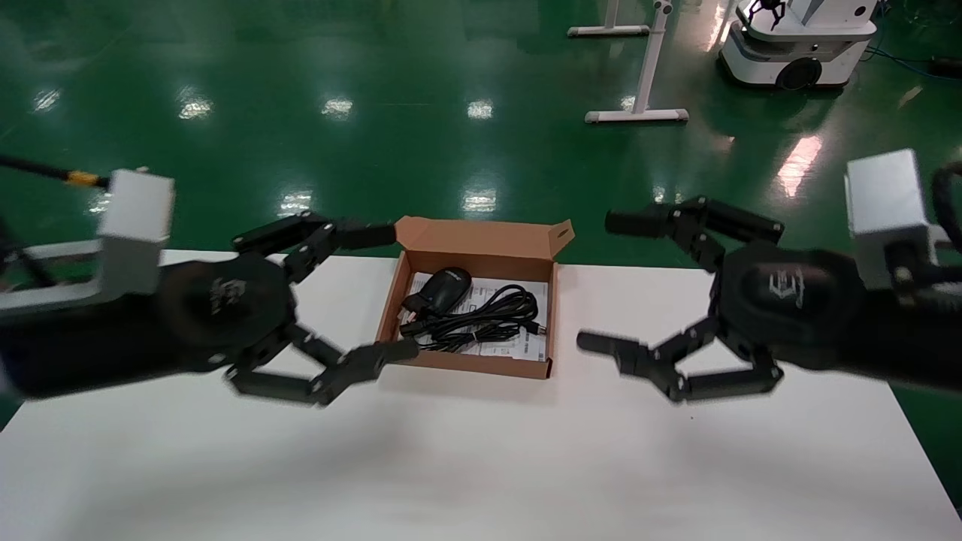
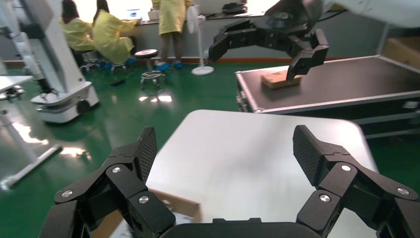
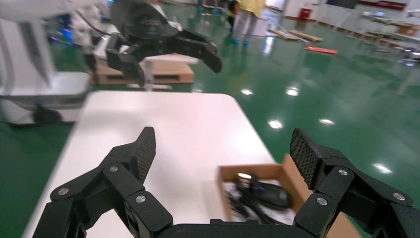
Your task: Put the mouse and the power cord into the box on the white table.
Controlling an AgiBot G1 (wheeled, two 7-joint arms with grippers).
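Note:
The brown cardboard box point(image 1: 481, 239) sits open at the far middle of the white table point(image 1: 481, 466). The black mouse point(image 1: 445, 289) and the coiled black power cord point(image 1: 492, 312) lie inside it on a white printed sheet. My left gripper point(image 1: 387, 291) hovers open just left of the box, holding nothing. To the box's right, my right gripper point(image 1: 601, 282) is open and empty as well. In the right wrist view, the right gripper point(image 3: 223, 148) looks over the box point(image 3: 247, 172), with the mouse point(image 3: 275, 195) and cord point(image 3: 242, 201) inside. A box corner point(image 2: 178, 204) shows under the left gripper point(image 2: 225, 148).
Green floor lies beyond the table's far edge. A white stand base point(image 1: 637, 115) and another white robot point(image 1: 797, 45) stand at the back right. A black platform point(image 2: 346, 79) carrying a brown block sits past the table in the left wrist view.

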